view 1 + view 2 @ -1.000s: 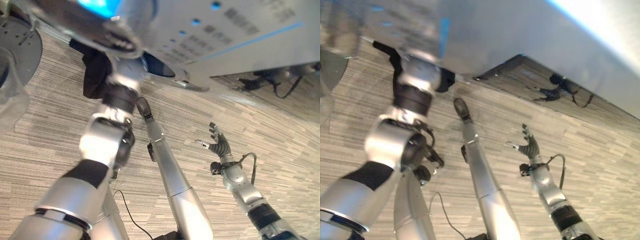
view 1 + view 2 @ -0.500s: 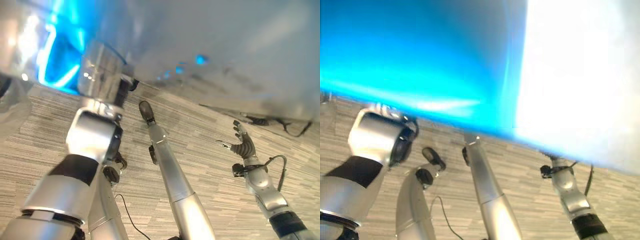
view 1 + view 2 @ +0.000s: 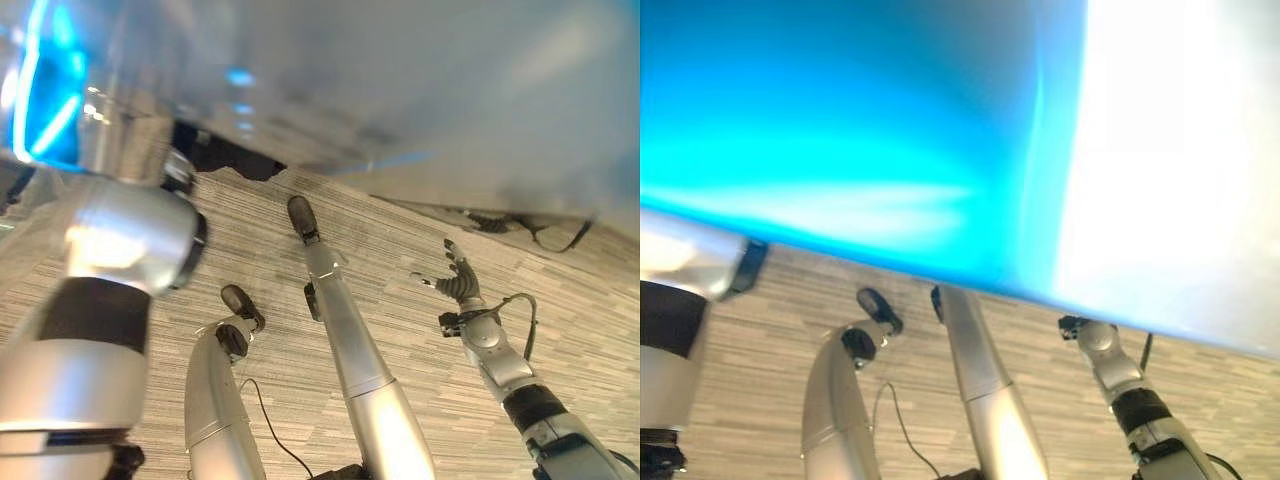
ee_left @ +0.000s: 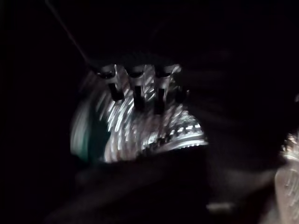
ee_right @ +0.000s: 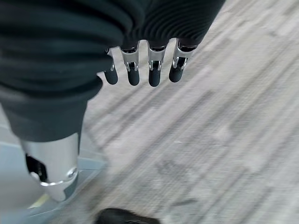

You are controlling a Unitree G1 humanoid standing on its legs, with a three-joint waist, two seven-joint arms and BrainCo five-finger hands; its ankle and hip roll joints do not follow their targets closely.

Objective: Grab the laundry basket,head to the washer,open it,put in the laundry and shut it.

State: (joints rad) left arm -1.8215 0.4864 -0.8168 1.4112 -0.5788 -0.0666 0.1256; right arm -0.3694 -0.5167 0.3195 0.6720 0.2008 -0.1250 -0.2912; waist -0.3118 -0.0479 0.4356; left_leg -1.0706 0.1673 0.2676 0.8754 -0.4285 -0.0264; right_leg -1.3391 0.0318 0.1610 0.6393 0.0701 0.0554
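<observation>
Right hand (image 3: 455,280): fingers straight and spread, thumb out to the side, holding nothing. In its wrist view the dark tips hang in an even row over the floor (image 5: 210,140), which is grey carpet with a fine streaked weave.

Left hand (image 4: 135,88): fingers side by side, seemingly relaxed, nothing between them. This is hard to confirm in the dark, smeared view. Past them a curved, ribbed metal surface shines, the drum (image 4: 149,135).

In the left eye view the left arm runs up into the washer (image 3: 450,100), so that hand is cut off there. A dark, ragged-edged mass, the laundry (image 3: 228,157), sits at the washer's mouth just beside that arm. Whether it is inside or on the lip cannot be told.

The washer's smooth silver panel is blurred. In the right eye view it shows as blue-white glare that hides the right hand.

Since half a second ago the left arm has moved. The right hand is still spread and clear of the washer.
</observation>
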